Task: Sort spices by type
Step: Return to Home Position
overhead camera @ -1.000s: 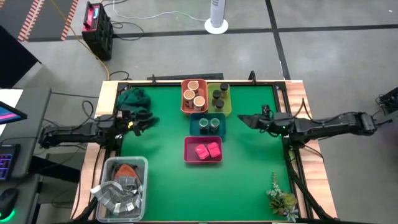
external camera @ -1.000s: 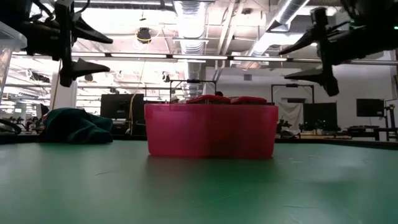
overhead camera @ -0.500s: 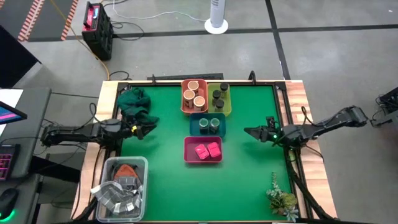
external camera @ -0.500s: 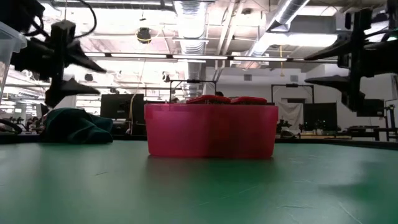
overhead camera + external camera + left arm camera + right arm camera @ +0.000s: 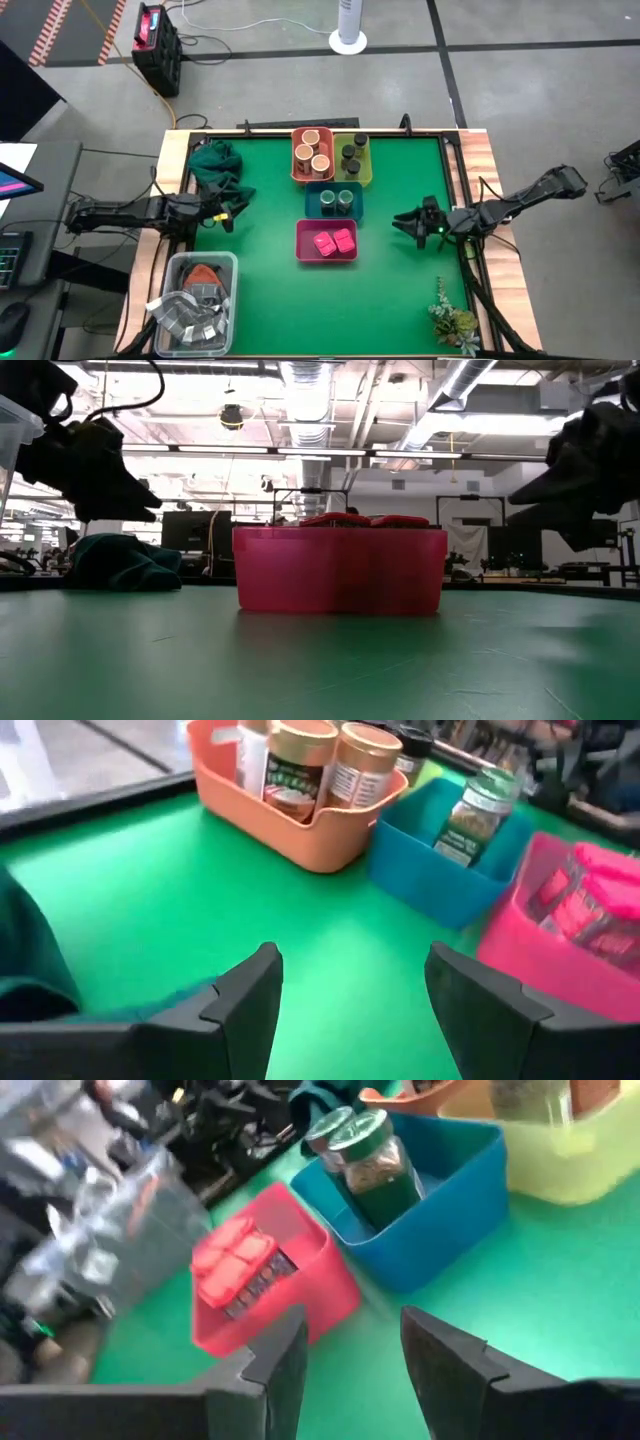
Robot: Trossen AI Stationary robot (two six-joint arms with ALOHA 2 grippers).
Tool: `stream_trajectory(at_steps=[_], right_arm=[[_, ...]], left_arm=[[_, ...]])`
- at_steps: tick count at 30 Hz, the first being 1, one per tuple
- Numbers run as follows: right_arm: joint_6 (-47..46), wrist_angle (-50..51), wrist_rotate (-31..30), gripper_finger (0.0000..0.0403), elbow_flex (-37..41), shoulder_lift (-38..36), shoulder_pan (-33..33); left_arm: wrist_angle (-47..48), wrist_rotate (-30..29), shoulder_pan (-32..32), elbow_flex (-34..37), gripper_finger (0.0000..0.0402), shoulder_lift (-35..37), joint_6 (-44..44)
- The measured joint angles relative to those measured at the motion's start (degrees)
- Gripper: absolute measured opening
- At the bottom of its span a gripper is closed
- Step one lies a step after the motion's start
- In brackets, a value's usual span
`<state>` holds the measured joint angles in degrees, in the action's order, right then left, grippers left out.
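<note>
Change: since a second ago both arms have drawn back; the left gripper [image 5: 234, 210] has slid nearer along the table's left side, just near of the green cloth [image 5: 212, 160], and the right gripper [image 5: 401, 223] has moved nearer, to the right of the pink tray [image 5: 302, 245].
Jaws: both spread apart, gripping nothing.
Tan-topped jars [image 5: 313, 151]: three, in the orange tray [image 5: 297, 166], far side.
Dark grey jars [image 5: 350, 155]: three, in the yellow-green tray [image 5: 367, 160], just right of the orange one.
Green-lidded jars [image 5: 337, 199]: two, in the blue tray [image 5: 358, 205], between the far trays and the pink one.
Pink blocks [image 5: 334, 241]: two, in the pink tray, nearest.
</note>
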<state>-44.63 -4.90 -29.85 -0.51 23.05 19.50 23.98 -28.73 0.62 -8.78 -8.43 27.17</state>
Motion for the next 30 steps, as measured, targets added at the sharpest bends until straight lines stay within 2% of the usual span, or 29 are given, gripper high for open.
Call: stream_trajectory(at_steps=[5, 30], right_arm=[[7.1, 0.1, 0.0, 0.0187, -0.2, 1.5, 0.0], [7.2, 0.3, 0.0, 0.0187, -0.4, 1.4, 0.0]], left_arm=[[-2.6, 0.1, 0.0, 0.1, 0.0232, -0.3, -6.4], [-3.6, 0.0, 0.0, 0.2, 0.0232, -0.2, -6.5]])
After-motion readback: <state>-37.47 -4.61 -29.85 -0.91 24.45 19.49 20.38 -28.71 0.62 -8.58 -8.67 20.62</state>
